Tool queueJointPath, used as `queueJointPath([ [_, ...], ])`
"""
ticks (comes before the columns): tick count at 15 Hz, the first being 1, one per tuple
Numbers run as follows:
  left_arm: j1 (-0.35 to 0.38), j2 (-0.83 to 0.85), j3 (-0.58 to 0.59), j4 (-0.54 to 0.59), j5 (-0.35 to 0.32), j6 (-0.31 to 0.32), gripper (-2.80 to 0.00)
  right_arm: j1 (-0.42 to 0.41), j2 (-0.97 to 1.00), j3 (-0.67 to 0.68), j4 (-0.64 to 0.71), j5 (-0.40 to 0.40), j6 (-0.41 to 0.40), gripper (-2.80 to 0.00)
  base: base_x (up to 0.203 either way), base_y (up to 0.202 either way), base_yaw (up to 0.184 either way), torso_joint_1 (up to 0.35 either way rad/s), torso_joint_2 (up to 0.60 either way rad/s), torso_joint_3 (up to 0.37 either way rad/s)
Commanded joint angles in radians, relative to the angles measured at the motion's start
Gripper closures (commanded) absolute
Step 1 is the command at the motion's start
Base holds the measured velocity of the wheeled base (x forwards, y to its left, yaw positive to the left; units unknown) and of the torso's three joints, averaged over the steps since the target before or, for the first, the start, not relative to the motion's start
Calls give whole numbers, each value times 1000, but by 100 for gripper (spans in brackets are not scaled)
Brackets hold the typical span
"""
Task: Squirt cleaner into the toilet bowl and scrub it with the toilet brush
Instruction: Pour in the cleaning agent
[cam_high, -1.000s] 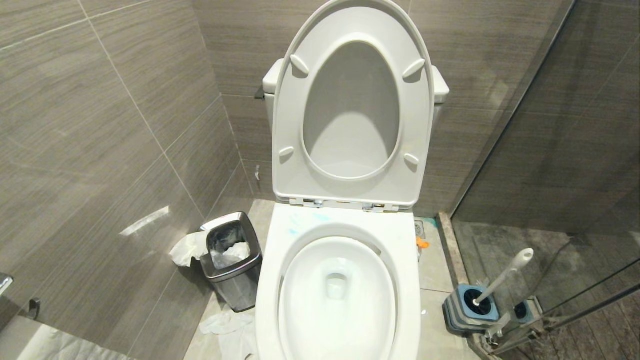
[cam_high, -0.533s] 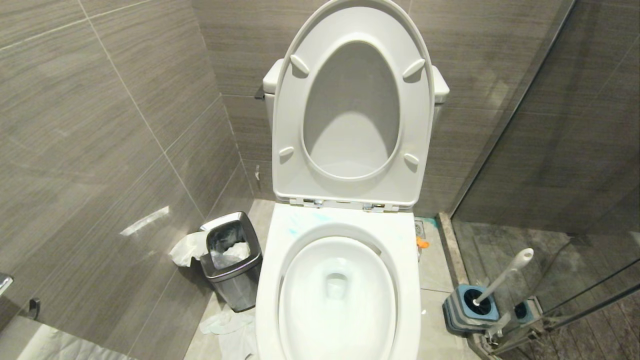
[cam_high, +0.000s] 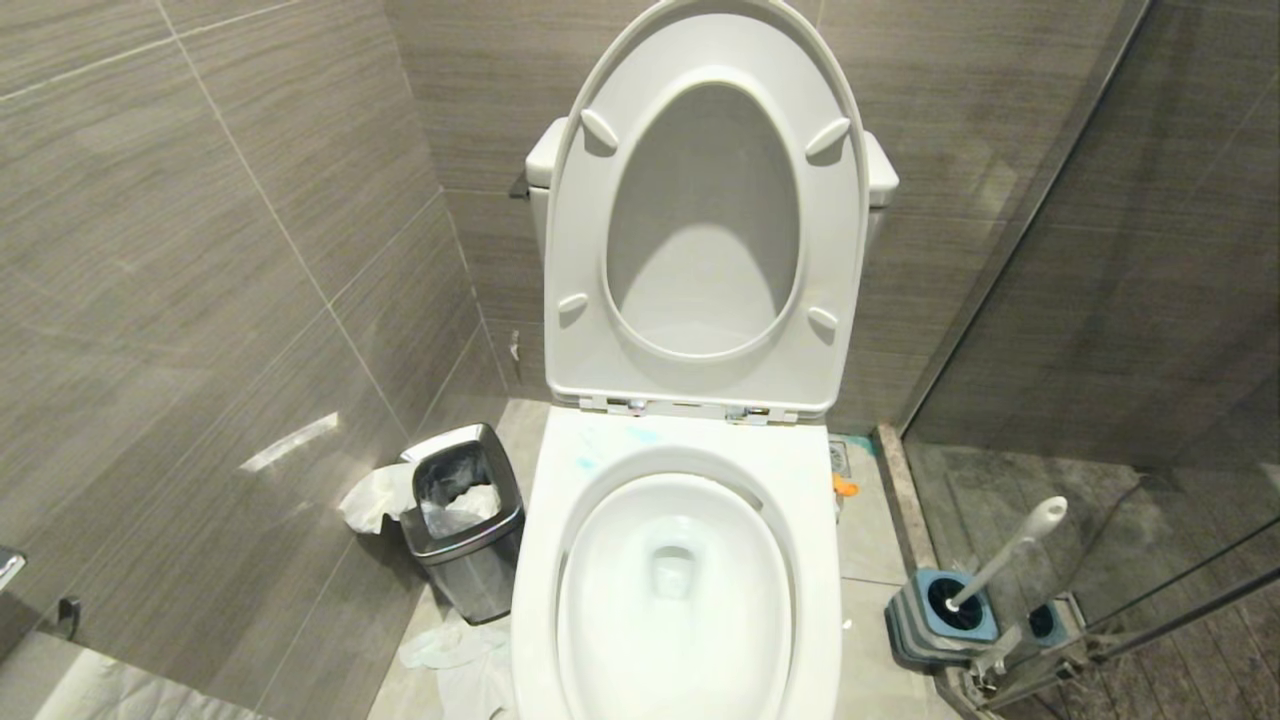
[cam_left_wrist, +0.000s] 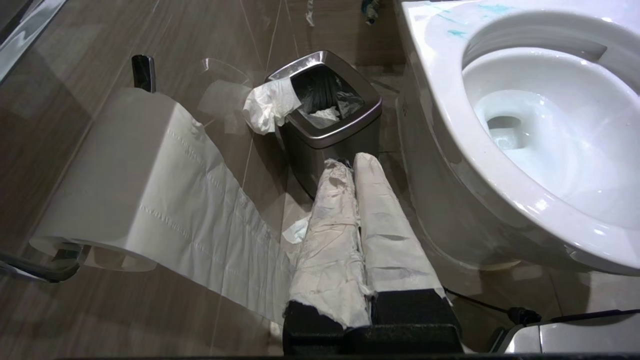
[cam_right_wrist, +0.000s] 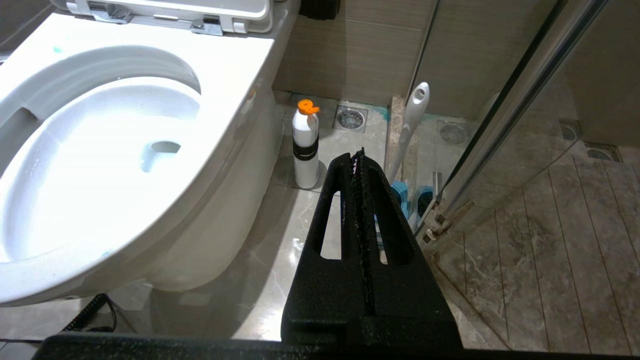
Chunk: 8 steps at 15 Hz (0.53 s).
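The white toilet bowl (cam_high: 820, 520) stands in the middle with its seat and lid (cam_high: 705, 220) raised. Pale blue-green cleaner streaks (cam_high: 590, 455) mark the rim's back left. To the bowl's right the toilet brush (cam_high: 1010, 550) leans in its grey-and-blue base (cam_high: 940, 615). Neither gripper shows in the head view. My left gripper (cam_left_wrist: 352, 162), fingers wrapped in white paper, is shut and empty, low beside the bowl (cam_left_wrist: 440, 100). My right gripper (cam_right_wrist: 357, 157) is shut and empty, on the bowl's (cam_right_wrist: 235, 75) other side, short of the brush handle (cam_right_wrist: 412, 120).
A white bottle with an orange cap (cam_right_wrist: 305, 145) stands on the floor against the bowl. A steel waste bin (cam_high: 462, 520) with tissue sits left of the bowl. A toilet paper roll (cam_left_wrist: 115, 170) hangs on the left wall. A glass shower partition (cam_high: 1100, 300) closes the right.
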<state>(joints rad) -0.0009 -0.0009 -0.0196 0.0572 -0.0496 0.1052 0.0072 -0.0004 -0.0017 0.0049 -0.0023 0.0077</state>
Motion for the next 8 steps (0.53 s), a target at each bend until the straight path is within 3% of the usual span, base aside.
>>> queueJointPath([
  [1,0,1,3,1,5,-33,0,0,0,0,0,-1,0,0,0,0,0,0,0,0],
  [3,0,1,4,1,13,-67,0,0,0,0,0,-1,0,0,0,0,0,0,0,0],
  [8,-1,2,4,1,19,-73,0,0,0,0,0,11,-26,0,0,0,0,0,0,0],
])
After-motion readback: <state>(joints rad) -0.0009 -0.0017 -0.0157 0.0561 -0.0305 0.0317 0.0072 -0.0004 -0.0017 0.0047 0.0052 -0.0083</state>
